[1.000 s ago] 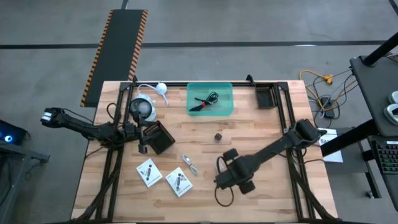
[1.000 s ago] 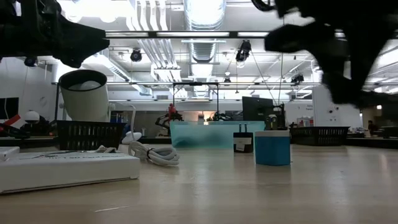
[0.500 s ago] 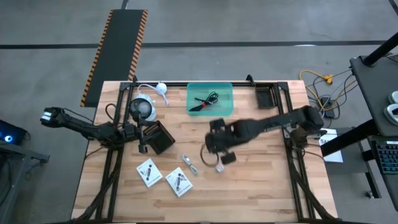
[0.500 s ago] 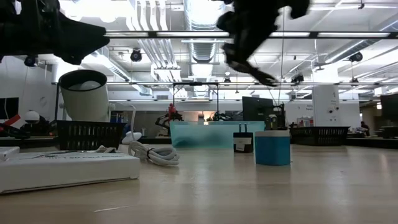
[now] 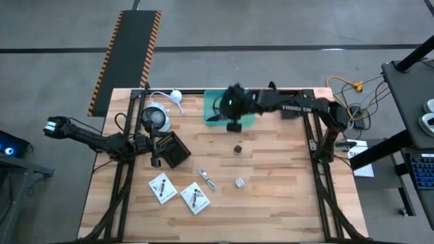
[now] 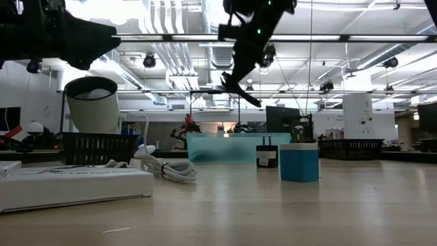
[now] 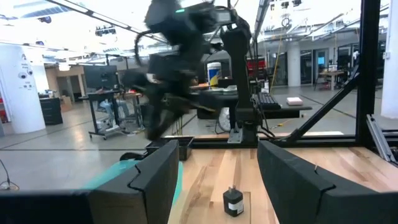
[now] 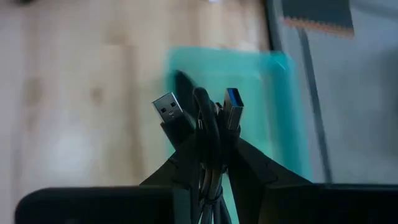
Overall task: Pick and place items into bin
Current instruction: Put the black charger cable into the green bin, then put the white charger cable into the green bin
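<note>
Above bin [image 5: 211, 102], cable-gripping right pincer [image 5: 234, 108]

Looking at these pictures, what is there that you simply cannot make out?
- Bin contents: high view, right tool and arm cover them.
- Cable beyond its USB plugs: right wrist view, tool fingers hide it.
- Small bits on the table: high view, too small to identify.
- Printing on white packets: too small to read.

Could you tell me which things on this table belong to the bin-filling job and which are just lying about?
Part of the job:
- teal bin
- USB cable held in the right claw above the bin
- two white packets
- small silvery bit
- small dark bit

Just lying about:
- white round device with cord
- black square box by the waiting left claw
- black tray
</note>
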`<state>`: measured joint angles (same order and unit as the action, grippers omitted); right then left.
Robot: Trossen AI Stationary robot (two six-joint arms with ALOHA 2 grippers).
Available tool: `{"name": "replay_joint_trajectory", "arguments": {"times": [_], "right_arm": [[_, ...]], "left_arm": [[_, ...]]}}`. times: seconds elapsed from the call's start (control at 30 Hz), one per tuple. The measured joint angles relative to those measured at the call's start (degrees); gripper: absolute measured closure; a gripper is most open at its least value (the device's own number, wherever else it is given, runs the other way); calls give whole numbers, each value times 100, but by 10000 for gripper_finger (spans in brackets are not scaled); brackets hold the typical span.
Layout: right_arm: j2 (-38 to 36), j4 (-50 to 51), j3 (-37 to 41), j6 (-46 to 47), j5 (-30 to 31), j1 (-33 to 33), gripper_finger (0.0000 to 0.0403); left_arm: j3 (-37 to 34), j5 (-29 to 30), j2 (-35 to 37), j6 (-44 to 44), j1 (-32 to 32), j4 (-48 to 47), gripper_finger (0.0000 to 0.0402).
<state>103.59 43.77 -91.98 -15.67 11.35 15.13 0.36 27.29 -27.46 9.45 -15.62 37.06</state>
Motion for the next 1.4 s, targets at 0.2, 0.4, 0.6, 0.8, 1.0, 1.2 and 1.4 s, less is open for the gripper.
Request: {"name": "replay_joint_trajectory", "arguments": {"times": [0.2,0.4,0.6,0.8,1.0,1.2,1.4], "right_arm": [[109,-96,28,1161,-514,766,352],[338,-155,28,1655,-539,1066,351],[511,105,30,1572,-605,1141,342],[566,264,34,1415,-557,1141,303],[545,454,25,1490,-568,1139,280],[13,385,388,1488,-574,908,293],[-1288,-1607,1883,1272,-698,321,321]], "left_arm": [[0,-1,0,0,1,0,199],[-1,-4,0,15,1,0,199],[-2,-9,-8,26,0,0,199],[0,-7,-63,42,2,0,199],[-1,-4,-63,46,0,1,199],[-2,-2,-60,51,0,0,199],[-1,0,-230,78,2,16,199]]}}
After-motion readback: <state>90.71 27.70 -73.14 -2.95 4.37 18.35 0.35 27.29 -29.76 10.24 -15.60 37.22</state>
